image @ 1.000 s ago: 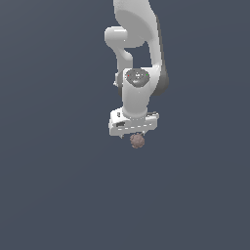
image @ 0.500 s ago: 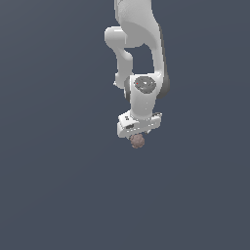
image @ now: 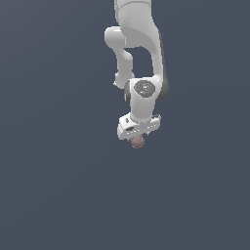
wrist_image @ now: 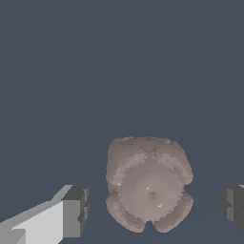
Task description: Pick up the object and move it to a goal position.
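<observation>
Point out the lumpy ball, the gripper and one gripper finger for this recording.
lumpy ball (wrist_image: 148, 186): wrist view, middle of its bumpy face.
gripper (wrist_image: 152, 209): wrist view, midway between the fingertips.
finger (wrist_image: 74, 212): wrist view, its dark pad, apart from the ball.

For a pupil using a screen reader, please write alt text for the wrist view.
A lumpy brownish-pink ball sits between the open gripper's two dark fingertips, with gaps on both sides, against a plain dark grey-blue background.

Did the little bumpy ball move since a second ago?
No. In the exterior view the ball sits at the same spot in the frame as before; only the gripper above it has turned and lowered. No fixed landmark exists besides the frame.
</observation>
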{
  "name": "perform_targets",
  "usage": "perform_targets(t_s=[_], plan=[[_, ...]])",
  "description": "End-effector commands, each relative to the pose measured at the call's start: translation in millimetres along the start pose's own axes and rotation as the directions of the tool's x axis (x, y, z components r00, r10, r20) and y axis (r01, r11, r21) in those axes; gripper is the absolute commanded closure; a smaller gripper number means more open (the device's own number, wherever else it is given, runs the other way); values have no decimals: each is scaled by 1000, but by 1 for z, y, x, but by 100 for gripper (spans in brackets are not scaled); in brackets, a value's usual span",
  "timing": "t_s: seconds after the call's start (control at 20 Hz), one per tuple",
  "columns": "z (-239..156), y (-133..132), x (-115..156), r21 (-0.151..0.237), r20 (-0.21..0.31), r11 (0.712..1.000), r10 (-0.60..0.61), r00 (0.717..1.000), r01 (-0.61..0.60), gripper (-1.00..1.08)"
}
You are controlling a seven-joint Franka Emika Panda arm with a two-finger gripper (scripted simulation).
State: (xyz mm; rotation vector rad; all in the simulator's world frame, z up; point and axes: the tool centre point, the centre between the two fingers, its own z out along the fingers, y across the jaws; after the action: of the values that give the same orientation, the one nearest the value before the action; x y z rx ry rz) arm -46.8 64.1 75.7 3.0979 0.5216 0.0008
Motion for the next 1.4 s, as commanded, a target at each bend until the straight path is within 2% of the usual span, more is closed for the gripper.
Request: perform_targets(t_s=[0.0, 0.45, 0.5, 1.35], plan=[[12, -1, -1, 0, 1, 1000, -1, 1000, 1, -92], [36, -1, -1, 0, 0, 1000, -3, 1000, 3, -92], [36, -1, -1, 0, 0, 1000, -3, 1000, 3, 108], [24, -7, -1, 0, 0, 1000, -3, 1000, 3, 108]])
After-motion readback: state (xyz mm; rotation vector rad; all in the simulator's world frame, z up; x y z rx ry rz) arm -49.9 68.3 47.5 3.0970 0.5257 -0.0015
